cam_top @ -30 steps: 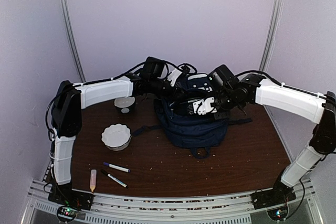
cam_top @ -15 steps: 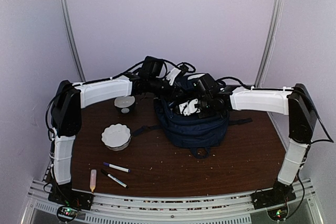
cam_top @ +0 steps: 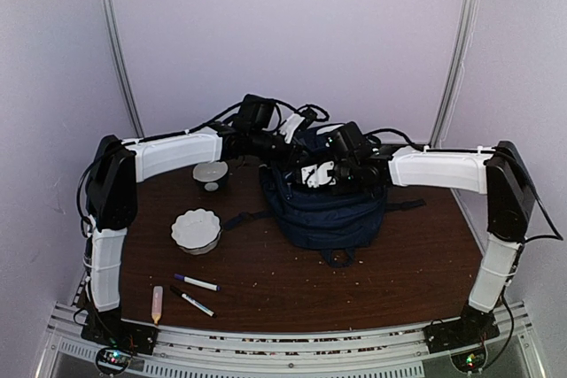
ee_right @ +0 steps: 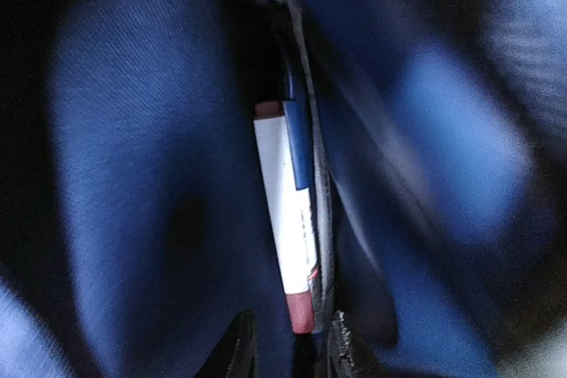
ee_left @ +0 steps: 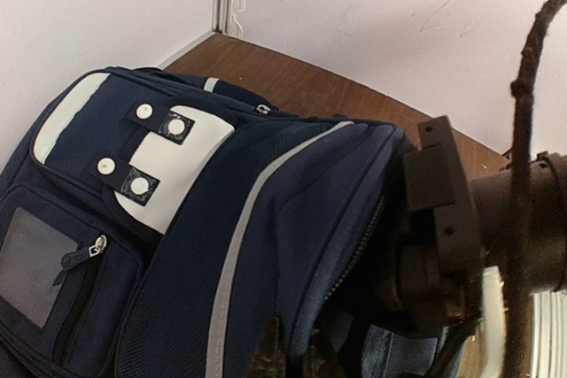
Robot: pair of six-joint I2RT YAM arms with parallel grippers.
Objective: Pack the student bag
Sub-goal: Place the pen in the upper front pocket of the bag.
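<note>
only right wrist shows pen inside student bag; right gripper ajar, left gripper seemingly clamps rim.

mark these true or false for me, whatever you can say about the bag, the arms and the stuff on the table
1. The right gripper is down inside the student bag. True.
2. The white bowl sits inside the bag. False: it stands on the table, to the left of the bag in the top view.
3. Two markers lie on the table near the front left. True.
4. The left gripper hangs open, clear of the bag. False: it is shut on the edge of the bag's opening.
5. A white pen with red ends lies inside the bag. True.
</note>
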